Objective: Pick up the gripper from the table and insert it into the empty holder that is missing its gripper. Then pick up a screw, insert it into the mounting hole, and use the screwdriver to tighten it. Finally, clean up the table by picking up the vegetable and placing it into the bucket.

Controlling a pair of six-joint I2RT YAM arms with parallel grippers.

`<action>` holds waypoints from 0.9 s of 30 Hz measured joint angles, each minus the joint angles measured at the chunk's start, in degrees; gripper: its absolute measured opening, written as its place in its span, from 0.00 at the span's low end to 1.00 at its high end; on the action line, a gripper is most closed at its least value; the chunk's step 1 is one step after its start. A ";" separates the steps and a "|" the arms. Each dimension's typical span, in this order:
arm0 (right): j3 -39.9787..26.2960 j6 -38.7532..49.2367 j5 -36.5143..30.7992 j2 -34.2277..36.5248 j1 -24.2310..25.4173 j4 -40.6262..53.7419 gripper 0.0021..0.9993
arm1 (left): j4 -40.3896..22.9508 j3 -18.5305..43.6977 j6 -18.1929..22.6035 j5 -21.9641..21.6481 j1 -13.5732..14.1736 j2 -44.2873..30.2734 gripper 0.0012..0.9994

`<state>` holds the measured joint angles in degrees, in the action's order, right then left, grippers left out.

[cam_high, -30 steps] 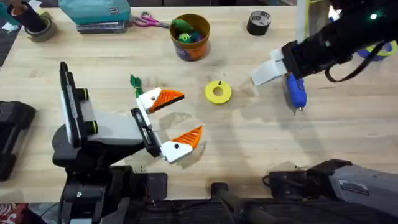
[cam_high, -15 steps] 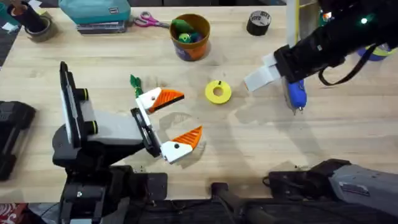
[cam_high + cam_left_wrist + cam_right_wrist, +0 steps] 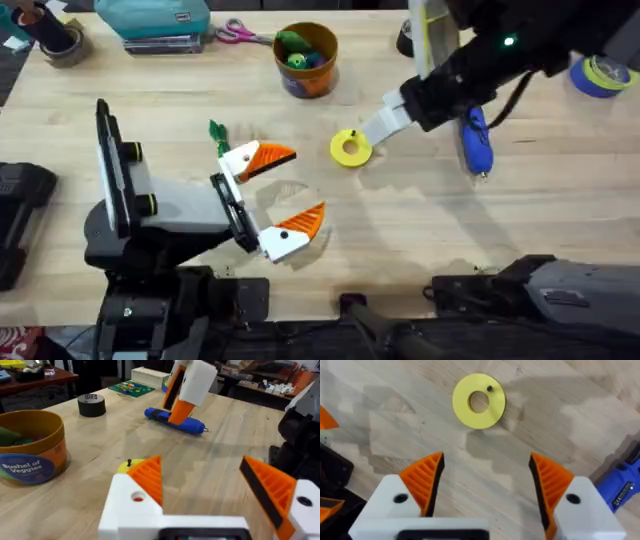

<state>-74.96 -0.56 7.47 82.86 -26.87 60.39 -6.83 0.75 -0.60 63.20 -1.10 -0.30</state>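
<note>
My right gripper hangs open just right of a yellow disc, on whose rim a tiny dark screw stands. The blue screwdriver lies on the table to the right of that gripper. My left gripper rests open, both white blocks bearing orange tips. No loose gripper or empty holder is in view. The green vegetable lies by the left gripper's far finger. The bucket stands at the back with toys inside.
A black tape roll sits at the back right, a blue tape roll at the far right. Scissors and a teal case lie along the back edge. Bare wood spreads in front of the disc.
My right arm has swung left from above the screwdriver to beside the yellow disc. The left arm and the table's things have not moved.
</note>
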 joint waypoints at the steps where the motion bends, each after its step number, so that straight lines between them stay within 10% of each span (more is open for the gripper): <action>1: 0.02 -0.37 -0.37 0.30 -0.47 -0.45 1.00 | 0.01 0.00 0.00 0.00 0.00 -0.01 0.94; 27: 8.16 -6.71 -6.41 4.43 -3.46 -16.19 1.00 | 0.00 0.00 0.00 0.00 0.00 -0.02 0.94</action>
<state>-66.80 -7.27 1.06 87.29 -30.33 44.19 -6.83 0.75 -0.60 63.20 -1.10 -0.32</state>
